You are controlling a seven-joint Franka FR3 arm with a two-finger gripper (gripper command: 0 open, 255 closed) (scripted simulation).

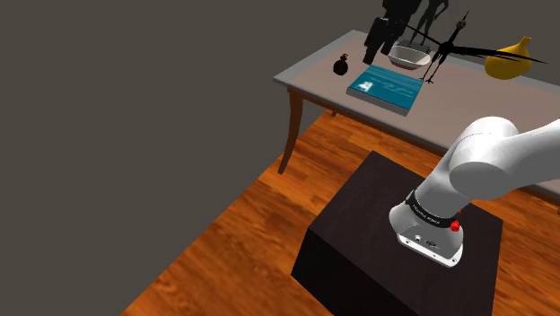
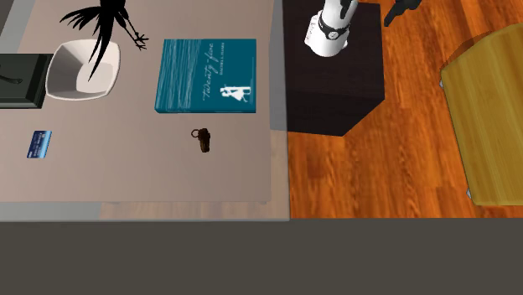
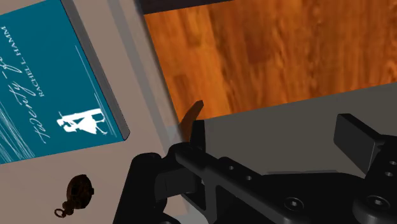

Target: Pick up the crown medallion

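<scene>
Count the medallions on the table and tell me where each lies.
1. The dark brown medallion lies on the table, beside the long edge of the teal book, not touching it. Another could hide beneath the black spiky figure.

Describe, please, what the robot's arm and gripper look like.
The arm is glossy white with rounded links, a black band with small white lettering near its base and a red spot beside it. The gripper is all black and blocky, with two squared fingers and small round holes in its body.
</scene>
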